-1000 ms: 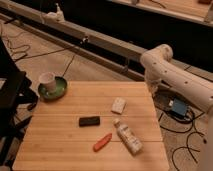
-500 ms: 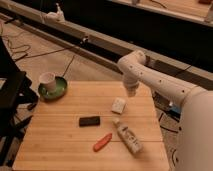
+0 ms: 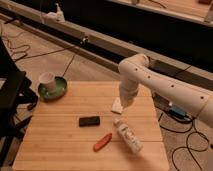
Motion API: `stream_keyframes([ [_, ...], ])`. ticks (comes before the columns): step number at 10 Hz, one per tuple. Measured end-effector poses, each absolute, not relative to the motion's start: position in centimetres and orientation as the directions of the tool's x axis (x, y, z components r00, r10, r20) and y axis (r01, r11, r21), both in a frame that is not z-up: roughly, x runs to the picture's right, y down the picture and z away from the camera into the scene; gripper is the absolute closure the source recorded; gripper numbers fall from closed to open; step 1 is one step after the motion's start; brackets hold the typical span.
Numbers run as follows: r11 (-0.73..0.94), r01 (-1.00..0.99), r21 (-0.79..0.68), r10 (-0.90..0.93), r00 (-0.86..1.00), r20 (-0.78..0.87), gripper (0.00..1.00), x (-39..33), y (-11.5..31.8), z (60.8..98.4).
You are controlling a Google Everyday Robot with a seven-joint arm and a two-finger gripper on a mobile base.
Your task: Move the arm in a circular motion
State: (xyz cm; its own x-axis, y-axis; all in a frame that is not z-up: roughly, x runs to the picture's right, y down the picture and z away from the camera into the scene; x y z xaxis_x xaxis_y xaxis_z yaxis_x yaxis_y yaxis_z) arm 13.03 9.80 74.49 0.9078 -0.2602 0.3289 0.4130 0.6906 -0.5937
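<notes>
Now, camera view: arm (image 3: 155, 82) swung leftward from the right table edge since a second ago, circular sweep judged under way. Gripper (image 3: 123, 102) low over white block (image 3: 116, 106), spread or pressed together impossible to tell. Bottle (image 3: 129, 137) just nearer, black remote (image 3: 89, 121) left, green plate (image 3: 59, 90) well apart left on wooden table (image 3: 55, 145); cables (image 3: 30, 52) on floor beyond.

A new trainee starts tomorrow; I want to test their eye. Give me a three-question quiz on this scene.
1. True or false: the white cup and the green plate sit at the far left corner of the table.
2. The gripper, at the lower end of the arm, is nearest which item? A black block; B small white block; C orange marker.
3. Fill in: the white bottle lies on its ____.
Key: 1 true; 2 B; 3 side.
</notes>
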Motion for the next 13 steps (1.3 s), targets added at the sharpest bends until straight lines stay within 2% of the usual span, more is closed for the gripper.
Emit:
stream_keyframes([
  [2,0.693,0.374,-0.616,-0.253,0.927,0.278,1.00,17.6,11.0,72.4],
  [4,0.728,0.242,-0.641,-0.187,0.970,0.154,1.00,24.7,10.6,71.5],
  [7,0.796,0.083,-0.600,-0.116,0.993,-0.015,1.00,31.1,5.9,72.3],
  [10,0.832,0.097,-0.547,-0.143,0.989,-0.041,1.00,28.5,1.2,75.3],
  [13,0.816,0.190,-0.546,-0.216,0.976,0.018,1.00,22.7,1.1,77.6],
])
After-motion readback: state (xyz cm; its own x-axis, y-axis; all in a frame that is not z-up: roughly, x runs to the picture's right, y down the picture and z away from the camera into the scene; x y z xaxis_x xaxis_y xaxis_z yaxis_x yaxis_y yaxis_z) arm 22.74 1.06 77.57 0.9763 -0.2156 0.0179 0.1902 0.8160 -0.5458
